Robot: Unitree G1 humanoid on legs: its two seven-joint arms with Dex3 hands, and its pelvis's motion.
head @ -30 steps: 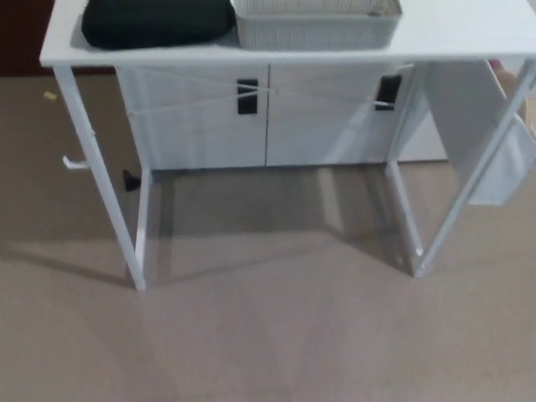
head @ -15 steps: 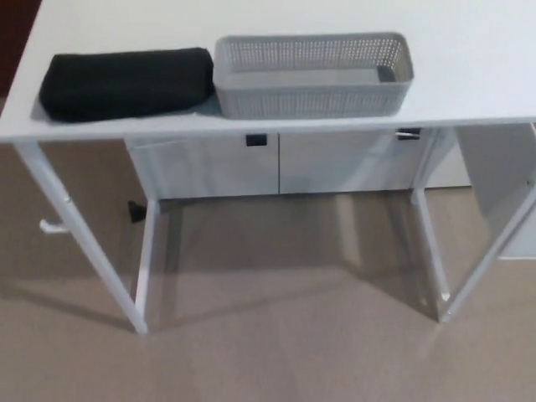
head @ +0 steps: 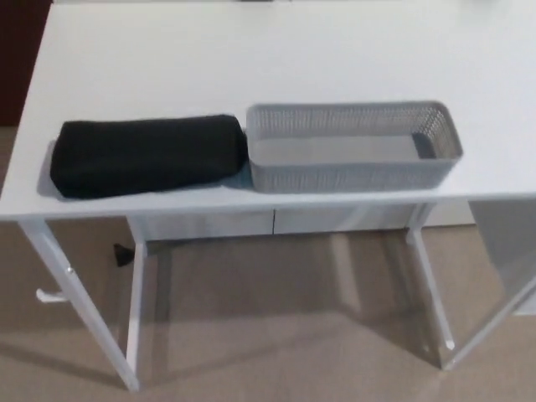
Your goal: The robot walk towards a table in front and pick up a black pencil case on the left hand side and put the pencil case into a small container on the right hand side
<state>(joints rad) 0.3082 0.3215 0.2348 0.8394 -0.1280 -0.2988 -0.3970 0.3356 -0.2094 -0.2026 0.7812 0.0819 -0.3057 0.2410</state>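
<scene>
Nearest, at six o'clock, lies bare beige floor (head: 276, 335) between the white table's (head: 251, 59) legs. Neither robot hand shows in the head view, so their openness and grasp cannot be told. On the table's front edge the black pencil case (head: 146, 155) lies flat at about nine o'clock. Its right end touches the empty grey container (head: 352, 177), which sits at three o'clock of it. Beyond, toward twelve, the tabletop is plain white. The approach seems nearly finished, while picking up and placing both remain.
</scene>
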